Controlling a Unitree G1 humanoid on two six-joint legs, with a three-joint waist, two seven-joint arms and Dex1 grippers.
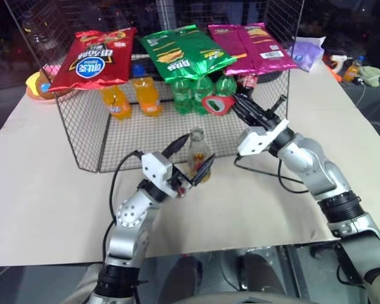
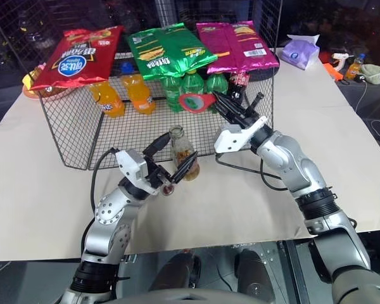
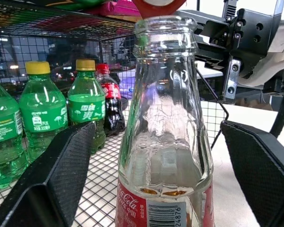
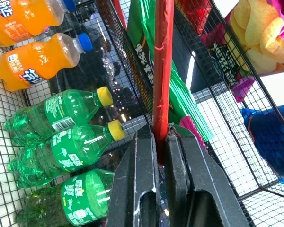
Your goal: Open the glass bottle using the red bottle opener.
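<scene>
Glass bottle (image 1: 198, 156) between left jaws (spread)

Both head views look down and forward over the beige table (image 1: 44, 209). Each wrist view looks close along its black fingers (image 3: 61, 175), sharing green plastic bottles (image 4: 66, 151).

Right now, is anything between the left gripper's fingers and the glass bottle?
Nothing. In the left wrist view the glass bottle stands between the open left gripper's fingers, a bare gap each side.
</scene>
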